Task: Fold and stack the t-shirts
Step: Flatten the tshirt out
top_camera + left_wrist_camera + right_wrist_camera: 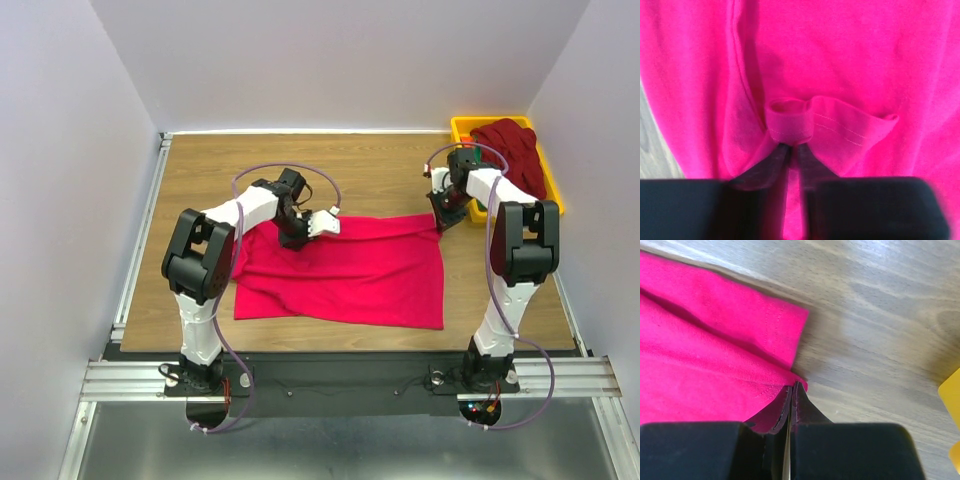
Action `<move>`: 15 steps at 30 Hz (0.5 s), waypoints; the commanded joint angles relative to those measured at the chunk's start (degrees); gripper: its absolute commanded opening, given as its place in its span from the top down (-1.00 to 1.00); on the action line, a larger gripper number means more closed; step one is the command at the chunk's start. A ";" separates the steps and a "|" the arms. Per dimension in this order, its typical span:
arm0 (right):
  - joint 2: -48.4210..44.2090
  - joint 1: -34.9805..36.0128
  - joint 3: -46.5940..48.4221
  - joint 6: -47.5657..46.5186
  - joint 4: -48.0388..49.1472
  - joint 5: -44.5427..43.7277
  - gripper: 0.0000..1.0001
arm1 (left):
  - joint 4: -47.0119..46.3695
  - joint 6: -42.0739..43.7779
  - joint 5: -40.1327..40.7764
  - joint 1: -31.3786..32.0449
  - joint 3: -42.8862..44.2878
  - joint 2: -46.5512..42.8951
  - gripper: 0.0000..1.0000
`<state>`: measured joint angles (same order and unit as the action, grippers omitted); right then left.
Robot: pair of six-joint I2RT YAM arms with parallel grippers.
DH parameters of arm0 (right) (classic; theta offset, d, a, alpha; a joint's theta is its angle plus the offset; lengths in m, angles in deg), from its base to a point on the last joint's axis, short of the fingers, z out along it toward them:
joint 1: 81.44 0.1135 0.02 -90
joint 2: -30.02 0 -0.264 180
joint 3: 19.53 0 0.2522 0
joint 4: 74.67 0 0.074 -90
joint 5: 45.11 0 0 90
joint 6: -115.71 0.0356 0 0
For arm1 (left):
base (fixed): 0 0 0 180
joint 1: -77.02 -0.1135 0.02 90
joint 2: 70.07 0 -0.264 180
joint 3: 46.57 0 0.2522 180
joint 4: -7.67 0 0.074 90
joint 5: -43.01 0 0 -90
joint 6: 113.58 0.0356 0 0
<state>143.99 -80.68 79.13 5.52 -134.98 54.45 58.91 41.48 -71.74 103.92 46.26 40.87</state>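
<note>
1. bright crimson-pink cloth t-shirt [345, 275]: one solid colour throughout.
2. dark maroon cloth t-shirt [515, 150]: solid.
3. yellow rectangular plastic tray [462, 126]: plain.
4. brown wooden table [200, 170]: streaked grain pattern.

- Left wrist view: the crimson-pink t-shirt [850, 60] runs off every edge except at 8 o'clock; whether the left gripper [793, 148] actually pinches its rolled fold is unclear.
- Right wrist view: the yellow tray [952, 395] is cut off at 4 o'clock.
- Top view: the maroon t-shirt [515, 150] hides most of the tray.

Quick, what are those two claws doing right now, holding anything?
Left gripper: closed, pinching a fold of the pink t-shirt.
Right gripper: closed, pinching the same shirt's edge.
</note>
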 commanded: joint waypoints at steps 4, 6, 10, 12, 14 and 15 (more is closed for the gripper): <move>0.55 -0.49 1.93 -0.03 -0.39 -1.39 0.99 | -3.80 -2.21 -3.02 -1.84 -2.16 -8.35 1.00; 0.46 -0.49 2.02 -0.20 -0.39 -1.56 0.99 | -4.86 -2.92 -3.63 -3.16 -3.65 -11.78 1.00; -0.24 -0.49 2.20 -0.73 -0.56 -1.57 0.99 | -4.69 -0.56 -4.87 -6.76 -10.85 -21.52 1.00; -1.29 -0.49 1.50 -1.78 -0.74 -0.87 0.99 | -2.94 3.83 -3.21 -7.12 -17.52 -24.87 1.00; -2.08 -0.49 0.80 -3.10 -1.27 0.01 0.99 | -1.88 6.39 -1.36 -7.12 -23.76 -26.38 0.48; -2.87 -0.49 0.09 -4.24 -1.79 0.63 0.99 | -1.88 6.92 -0.65 -7.21 -25.61 -27.95 0.33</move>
<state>144.54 -80.73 79.22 4.43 -135.20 54.10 53.05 43.10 -73.49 95.94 28.38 15.07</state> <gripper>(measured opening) 0.019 0.224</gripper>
